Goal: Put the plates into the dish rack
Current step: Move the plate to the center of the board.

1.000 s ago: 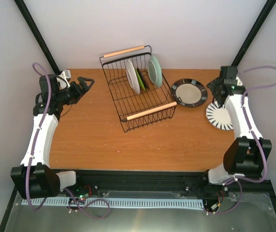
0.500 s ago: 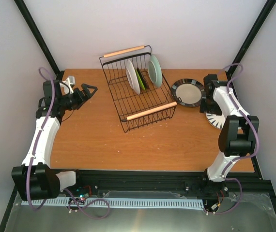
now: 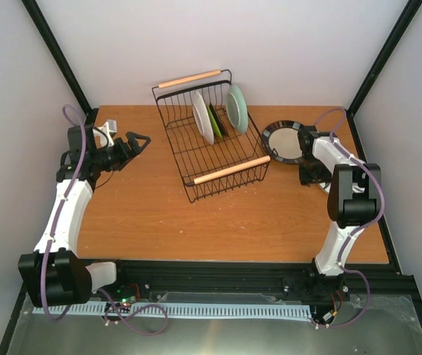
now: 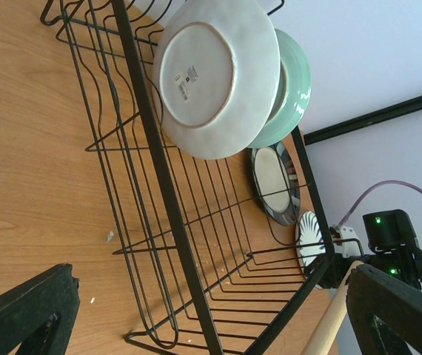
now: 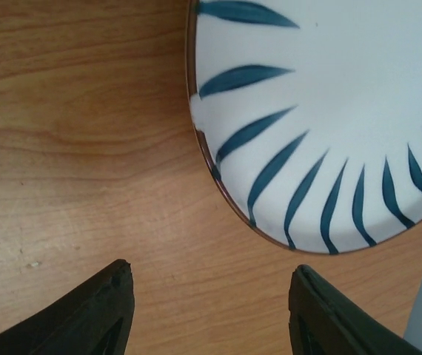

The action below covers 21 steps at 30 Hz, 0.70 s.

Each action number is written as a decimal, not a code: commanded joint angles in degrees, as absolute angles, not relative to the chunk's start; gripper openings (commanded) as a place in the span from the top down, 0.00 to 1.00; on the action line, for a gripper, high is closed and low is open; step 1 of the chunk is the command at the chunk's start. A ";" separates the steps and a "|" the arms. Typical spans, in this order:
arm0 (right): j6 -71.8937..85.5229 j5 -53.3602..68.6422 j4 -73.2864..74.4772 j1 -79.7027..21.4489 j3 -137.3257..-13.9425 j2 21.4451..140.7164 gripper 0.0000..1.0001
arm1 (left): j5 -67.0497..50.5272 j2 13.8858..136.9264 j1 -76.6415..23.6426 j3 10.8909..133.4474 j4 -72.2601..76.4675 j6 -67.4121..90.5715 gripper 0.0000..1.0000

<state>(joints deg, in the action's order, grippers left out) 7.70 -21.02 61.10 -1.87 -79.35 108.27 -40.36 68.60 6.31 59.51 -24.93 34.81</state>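
Observation:
The black wire dish rack [image 3: 218,159] stands at the table's middle back with a white plate [image 3: 202,117], a lime green plate [image 3: 215,120] and a mint green plate [image 3: 237,109] upright in it. A black-rimmed cream plate [image 3: 285,142] lies flat to its right. The white plate with dark radial stripes [image 5: 329,118] lies on the table, mostly hidden under my right arm in the top view. My right gripper [image 5: 211,296] is open and empty, low over the wood just beside that plate's edge. My left gripper [image 3: 141,140] is open and empty, left of the rack.
The rack's wooden handles lie at its back [image 3: 190,78] and its front [image 3: 229,170]. In the left wrist view the rack's wires [image 4: 166,185] fill the frame, with the white plate's underside [image 4: 215,74] facing me. Black frame posts stand at both back corners.
My right arm has swung in from the right edge and brought its gripper down beside the striped plate, covering it from above. My left arm has shifted slightly.

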 commanded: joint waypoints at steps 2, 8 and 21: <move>5.38 -23.04 55.87 -2.11 -78.47 109.61 0.41 | -40.65 67.66 6.15 59.11 -25.57 32.54 0.00; 4.91 -23.47 51.58 -1.65 -76.78 111.80 0.40 | -40.04 68.34 6.15 59.29 -26.20 31.83 0.00; 3.69 -22.66 45.86 1.01 -76.08 115.63 0.47 | -39.12 70.75 6.15 60.62 -27.63 30.74 0.00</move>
<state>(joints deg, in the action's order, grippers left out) 4.21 -22.50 48.75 -0.25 -76.66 113.62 -39.81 69.78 6.31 58.96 -27.05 32.60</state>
